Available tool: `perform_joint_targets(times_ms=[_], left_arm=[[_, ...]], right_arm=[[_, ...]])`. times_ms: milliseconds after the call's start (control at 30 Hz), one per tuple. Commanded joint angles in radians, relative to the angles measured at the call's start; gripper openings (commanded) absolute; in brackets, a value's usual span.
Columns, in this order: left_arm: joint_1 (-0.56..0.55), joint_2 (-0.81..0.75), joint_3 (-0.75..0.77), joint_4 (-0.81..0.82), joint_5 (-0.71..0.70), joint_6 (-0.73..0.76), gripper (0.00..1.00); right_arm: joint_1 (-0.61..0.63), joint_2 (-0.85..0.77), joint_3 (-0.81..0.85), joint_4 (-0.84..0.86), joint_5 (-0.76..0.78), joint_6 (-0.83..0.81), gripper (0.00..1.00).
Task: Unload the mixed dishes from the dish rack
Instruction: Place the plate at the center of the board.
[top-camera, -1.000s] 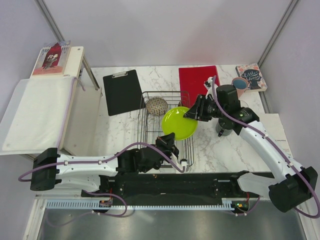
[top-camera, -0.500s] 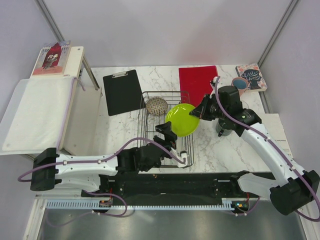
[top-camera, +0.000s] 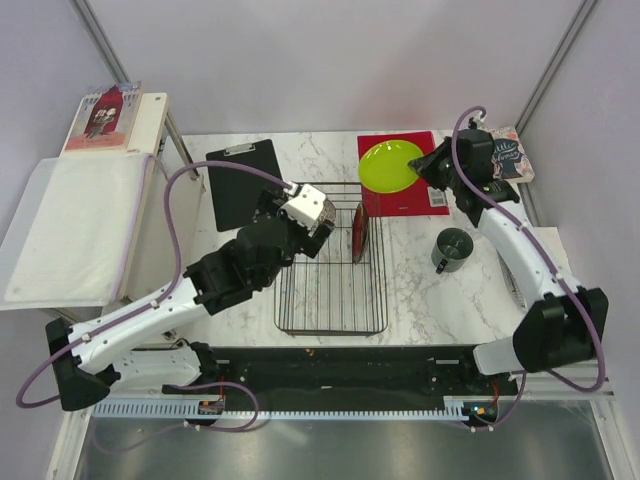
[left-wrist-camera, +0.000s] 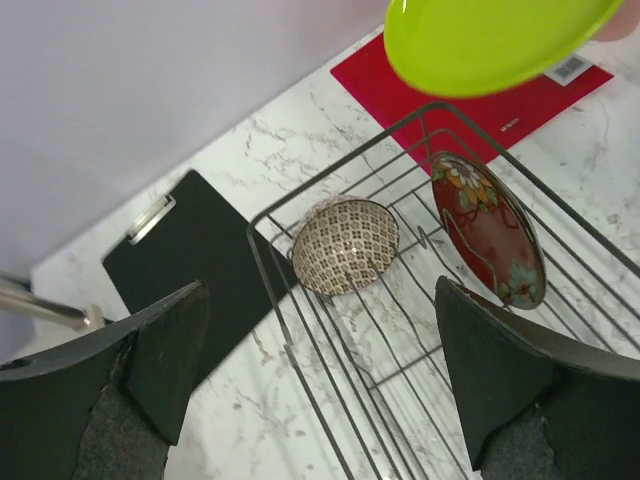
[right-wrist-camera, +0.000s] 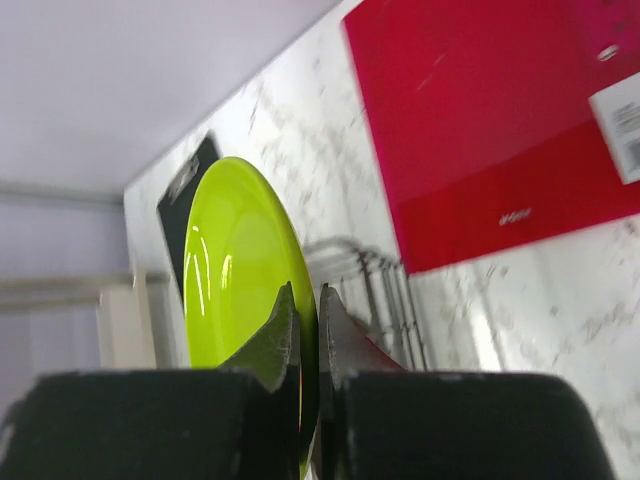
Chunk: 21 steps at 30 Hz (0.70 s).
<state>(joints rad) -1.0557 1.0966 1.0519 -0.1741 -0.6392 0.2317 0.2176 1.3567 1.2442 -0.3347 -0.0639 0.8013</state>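
My right gripper (right-wrist-camera: 305, 300) is shut on the rim of the lime-green plate (top-camera: 392, 165), holding it in the air over the red board (top-camera: 400, 195) behind the dish rack (top-camera: 330, 295). In the rack a dark red patterned plate (left-wrist-camera: 487, 240) stands on edge at the far right, and a beige mesh-patterned bowl (left-wrist-camera: 345, 245) lies tilted in the far left corner. My left gripper (left-wrist-camera: 325, 400) hangs wide open above the rack's left side, nothing between its fingers. From the top view my left wrist (top-camera: 303, 210) hides the bowl. The grey mug (top-camera: 452, 248) stands on the table right of the rack.
A black clipboard (top-camera: 245, 185) lies left of the rack's far end. A book (top-camera: 512, 152) sits at the back right corner, partly behind my right arm. A white shelf with a cloth (top-camera: 75, 230) stands off the table's left side.
My right gripper closed on the green plate, took it from my left gripper above the rack and carried it back over the red board. My left gripper opened and swung from the rack's near edge to its far left.
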Motion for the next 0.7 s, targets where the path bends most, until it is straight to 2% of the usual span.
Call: perform_joint_targets(times_ms=[0,100,300,667], left_arm=[[0.028,-0.072,0.011,-0.113,0.075,-0.276,0.99],[0.028,-0.096,-0.016,-0.126,0.082,-0.292,0.99],[0.034,-0.116,-0.066,-0.128,0.078,-0.295,0.99],[0.046,-0.083,-0.081,-0.123,0.105,-0.307,0.99]], right_arm=[[-0.06,0.152,0.05,0.175,0.196,0.145,0.0],[-0.063,0.252,0.084,0.253,0.239,0.141,0.0],[-0.063,0.479,0.259,0.243,0.162,0.096,0.0],[-0.066,0.697,0.411,0.221,0.217,0.116,0.0]])
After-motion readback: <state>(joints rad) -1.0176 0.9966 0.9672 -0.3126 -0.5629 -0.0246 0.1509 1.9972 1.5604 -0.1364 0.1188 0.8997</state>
